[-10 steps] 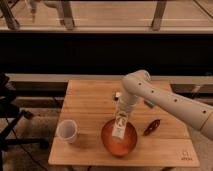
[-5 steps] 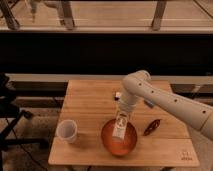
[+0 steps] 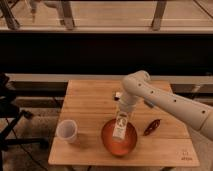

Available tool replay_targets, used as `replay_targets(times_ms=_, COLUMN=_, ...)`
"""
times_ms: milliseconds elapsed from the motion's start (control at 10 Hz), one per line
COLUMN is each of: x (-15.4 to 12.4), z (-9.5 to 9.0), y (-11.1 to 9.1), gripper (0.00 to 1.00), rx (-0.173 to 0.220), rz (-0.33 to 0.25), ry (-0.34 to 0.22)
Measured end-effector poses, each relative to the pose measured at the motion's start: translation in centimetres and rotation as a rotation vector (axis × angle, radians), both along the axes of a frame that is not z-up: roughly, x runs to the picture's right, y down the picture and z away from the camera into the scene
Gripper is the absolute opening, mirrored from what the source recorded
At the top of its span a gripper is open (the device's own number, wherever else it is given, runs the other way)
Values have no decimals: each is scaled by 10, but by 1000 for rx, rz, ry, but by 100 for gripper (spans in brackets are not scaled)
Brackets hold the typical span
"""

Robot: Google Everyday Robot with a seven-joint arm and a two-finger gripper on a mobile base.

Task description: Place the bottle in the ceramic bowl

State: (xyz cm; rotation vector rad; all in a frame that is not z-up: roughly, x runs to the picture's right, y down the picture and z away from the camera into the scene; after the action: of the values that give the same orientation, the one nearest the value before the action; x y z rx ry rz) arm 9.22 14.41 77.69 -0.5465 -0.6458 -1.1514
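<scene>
The bottle stands nearly upright in the lower centre of the frame, its top leaning a little to the right. Its lower end is inside the bowl; whether it touches the glossy bottom cannot be told. The gripper sits right at the bottle's top, at the end of the white arm that reaches in from the right. Whether it is closed on the bottle or spread apart cannot be told.

The main risk, as I judge it, is the tall slim bottle on a curved, slick bottom: let go upright, it may topple, strike the rim and roll out onto the table. Pressing down off-centre could also tip or slide the shallow bowl. A fall to the right could knock the small red thing just beside the bowl. The cup at lower left is well apart.

The bottle's white label carries a dark round mark, with no words readable. A faint mark in the table's lower right corner is also illegible.
</scene>
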Motion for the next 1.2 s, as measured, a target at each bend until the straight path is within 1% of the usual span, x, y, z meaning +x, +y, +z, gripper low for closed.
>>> replay_targets(times_ms=100, x=0, z=1, y=0, gripper=21, rx=1, rz=-1, ry=-1)
replay_targets(times_ms=300, x=0, z=3, y=0, gripper=21, rx=2, rz=-3, ry=-2)
replay_targets(times_ms=400, x=0, z=3, y=1, gripper=25, rx=3, rz=-5, ry=-2)
replay_targets(times_ms=500, x=1, z=3, y=1, gripper=25, rx=3, rz=-8, ry=-3)
replay_targets(times_ms=600, x=0, z=4, y=2, gripper=21, rx=2, rz=-10, ry=-6)
replay_targets(times_ms=700, x=0, z=4, y=2, gripper=20, rx=3, rz=-12, ry=-6)
replay_targets(times_ms=900, x=-4, z=5, y=2, gripper=29, rx=3, rz=-21, ry=-12)
replay_targets(times_ms=1000, x=-4, z=6, y=3, gripper=28, rx=4, rz=-25, ry=-14)
replay_targets(times_ms=1100, x=-4, z=6, y=4, gripper=24, rx=4, rz=-26, ry=-15)
replay_targets(times_ms=1200, x=-4, z=6, y=4, gripper=24, rx=4, rz=-27, ry=-15)
